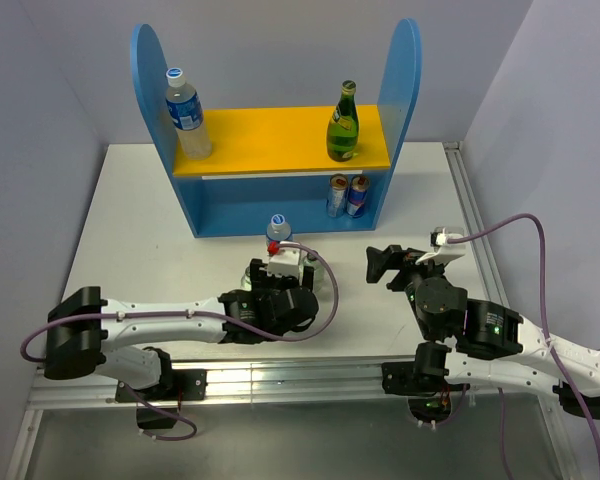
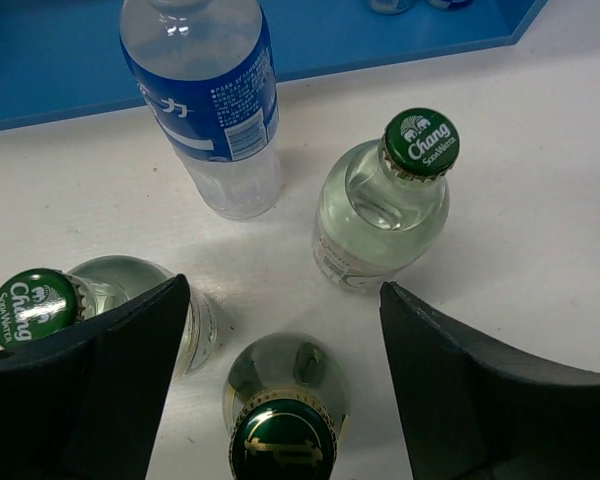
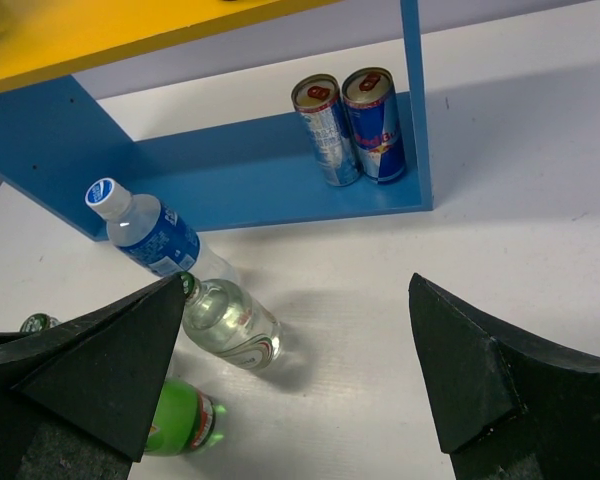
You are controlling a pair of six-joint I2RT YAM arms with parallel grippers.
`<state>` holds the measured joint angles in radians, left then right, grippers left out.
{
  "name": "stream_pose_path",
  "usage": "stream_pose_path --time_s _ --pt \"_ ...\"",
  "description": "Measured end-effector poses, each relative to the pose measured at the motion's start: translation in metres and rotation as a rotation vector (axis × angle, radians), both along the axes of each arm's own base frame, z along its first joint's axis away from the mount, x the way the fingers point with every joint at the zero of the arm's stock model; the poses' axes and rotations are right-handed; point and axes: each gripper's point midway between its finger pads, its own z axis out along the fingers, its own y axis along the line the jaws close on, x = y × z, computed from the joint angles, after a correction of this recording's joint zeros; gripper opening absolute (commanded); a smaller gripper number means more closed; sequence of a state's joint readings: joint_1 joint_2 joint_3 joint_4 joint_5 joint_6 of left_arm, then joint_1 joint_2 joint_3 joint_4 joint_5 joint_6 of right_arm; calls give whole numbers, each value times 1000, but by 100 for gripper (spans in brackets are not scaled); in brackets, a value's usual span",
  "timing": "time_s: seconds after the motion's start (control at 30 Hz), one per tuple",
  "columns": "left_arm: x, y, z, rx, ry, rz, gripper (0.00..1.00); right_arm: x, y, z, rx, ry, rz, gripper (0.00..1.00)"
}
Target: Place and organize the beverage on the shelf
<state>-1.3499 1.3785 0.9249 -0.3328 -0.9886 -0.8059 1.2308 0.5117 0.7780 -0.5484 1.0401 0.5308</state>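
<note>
Between the spread left jaws stands a dark-capped bottle (image 2: 285, 415).

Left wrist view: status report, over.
Left gripper open over dark-capped bottle, no grip. Right gripper open, empty. Shelf partly stocked. Chang bottle and water bottle stand close by.

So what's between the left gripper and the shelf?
In the left wrist view, a blue-labelled water bottle and a clear Chang bottle stand between the left gripper and the shelf.
</note>
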Motion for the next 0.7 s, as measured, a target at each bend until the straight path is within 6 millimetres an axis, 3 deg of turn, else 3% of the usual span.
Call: stream_pose_path --time_s 0.17,0.3,0.43,0.53,0.67,0.7 --pt "0 2 -6 15 11 4 77 0 -1 0 0 -2 -6 100" --pt "-1 4 -2 -10 14 13 54 0 -1 0 3 -2 -8 100" --pt "-2 6 1 -34 18 21 46 1 -2 0 1 -3 -14 100" --pt "-2 5 0 -47 24 27 30 1 -2 0 1 -4 -15 100" --pt "-3 7 -1 -42 26 32 0 1 -3 1 1 -4 -17 100" --pt "-3 7 -1 -44 27 34 0 1 -3 1 1 -4 -18 100"
